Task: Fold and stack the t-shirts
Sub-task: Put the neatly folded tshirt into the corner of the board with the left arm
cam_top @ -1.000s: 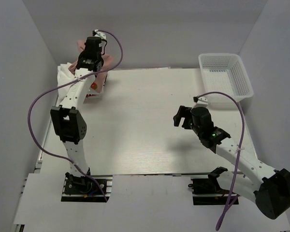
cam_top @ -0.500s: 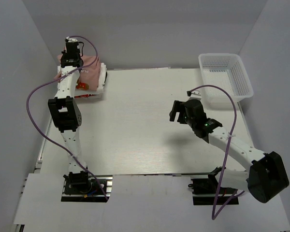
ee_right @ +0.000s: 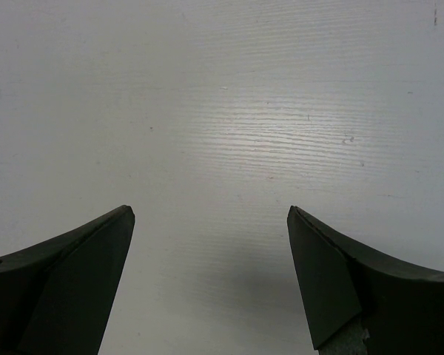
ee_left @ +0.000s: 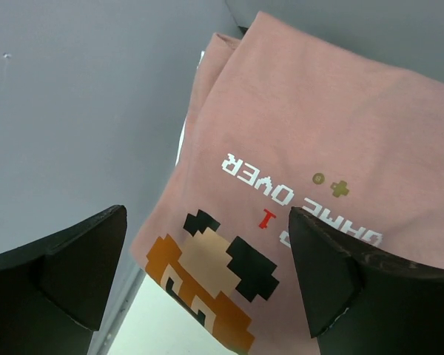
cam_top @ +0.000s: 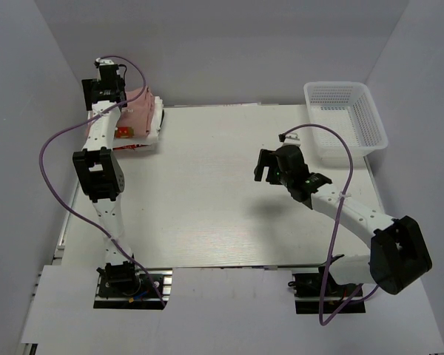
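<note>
I'm hovering L pincer (ee_left: pixel 207 222) wide over pink t-shirt (ee_left: pixel 303 126); R pincer (ee_right: pixel 211 214) hanging wide above bench (ee_right: pixel 222 89).

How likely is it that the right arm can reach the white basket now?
Likely yes: the right gripper hangs open and empty over the table, and nothing lies between it and the basket at the far right edge.

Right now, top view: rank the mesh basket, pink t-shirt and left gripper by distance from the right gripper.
From the right gripper:
1. Mesh basket, on its right, toward the table's far edge.
2. Pink t-shirt, across the table at the far-left corner.
3. Left gripper, just beyond the shirt, by the left wall.
</note>
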You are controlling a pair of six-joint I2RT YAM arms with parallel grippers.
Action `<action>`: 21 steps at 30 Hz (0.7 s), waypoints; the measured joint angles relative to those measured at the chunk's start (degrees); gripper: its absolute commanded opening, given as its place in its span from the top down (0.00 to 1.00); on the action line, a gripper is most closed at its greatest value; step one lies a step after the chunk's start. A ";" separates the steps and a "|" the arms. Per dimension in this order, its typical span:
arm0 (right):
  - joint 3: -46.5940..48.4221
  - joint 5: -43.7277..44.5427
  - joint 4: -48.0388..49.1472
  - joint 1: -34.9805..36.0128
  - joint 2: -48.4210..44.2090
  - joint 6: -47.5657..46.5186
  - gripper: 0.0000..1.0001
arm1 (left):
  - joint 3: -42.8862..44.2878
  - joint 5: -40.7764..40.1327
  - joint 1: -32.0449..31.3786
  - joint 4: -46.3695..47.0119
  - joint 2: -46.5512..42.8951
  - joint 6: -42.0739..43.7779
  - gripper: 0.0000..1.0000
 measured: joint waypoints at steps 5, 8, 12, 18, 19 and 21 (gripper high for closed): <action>0.00 -0.39 0.02 0.00 -0.09 -0.09 0.10 | -0.04 1.03 0.00 -0.15 -0.72 -1.73 0.00; 0.00 -1.05 0.04 0.00 -0.55 -0.09 0.10 | -2.95 4.35 -0.26 0.31 -3.15 -2.45 0.00; -0.17 -1.44 0.09 -0.02 -2.54 -0.11 0.10 | -5.40 10.99 -0.66 0.55 -5.84 -4.17 0.00; -1.20 -1.36 0.04 -0.02 -4.48 -0.22 0.10 | -3.43 22.60 -1.20 3.65 -5.03 -7.72 0.00; -1.22 -1.27 -0.15 -0.02 -4.35 -0.28 0.10 | -2.19 24.55 -1.27 4.44 -4.02 -8.39 0.00; -1.20 -0.92 -0.35 -0.02 -4.09 -0.33 0.10 | 0.09 28.81 -1.31 6.45 -1.66 -9.51 0.00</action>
